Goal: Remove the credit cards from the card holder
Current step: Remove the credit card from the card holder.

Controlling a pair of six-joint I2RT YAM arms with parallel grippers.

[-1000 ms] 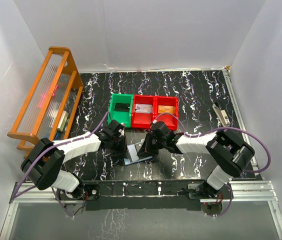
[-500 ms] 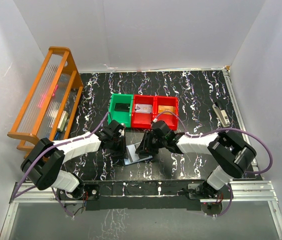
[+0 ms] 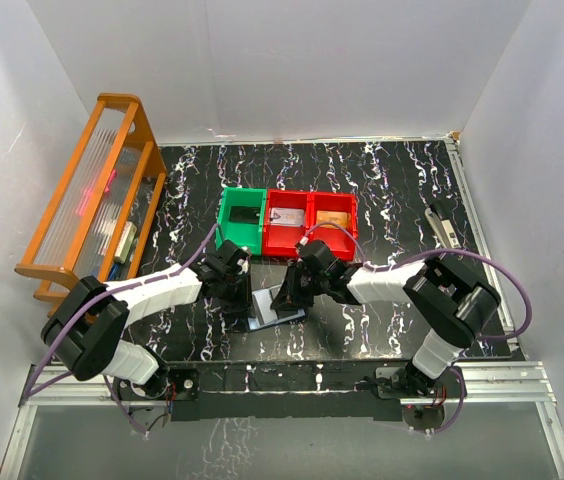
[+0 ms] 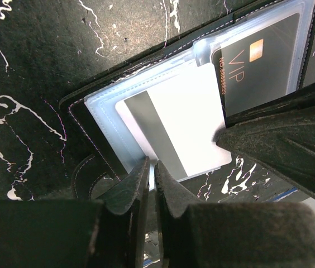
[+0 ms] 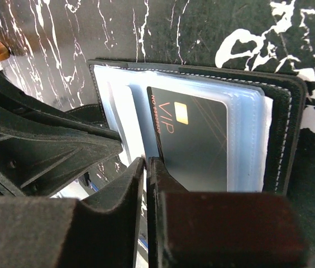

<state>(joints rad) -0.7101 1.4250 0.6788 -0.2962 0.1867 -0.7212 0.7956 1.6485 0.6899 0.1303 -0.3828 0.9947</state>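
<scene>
Watching card holder (image 5: 283,134) lying open on table (image 3: 392,180) nr front edge; left gripper (image 4: 151,166) clenched on its sleeve edge by white card (image 4: 185,117); right gripper (image 5: 146,162) pinched shut at white card's edge, hold unclear; thin nip could slip, or drag holder.

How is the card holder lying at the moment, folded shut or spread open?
Spread open: the card holder shows both clear inner panels facing up, with a black card and a white card visible.

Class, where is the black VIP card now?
Right wrist view: the black VIP card sits in the card holder, right half, just above the right gripper.
</scene>
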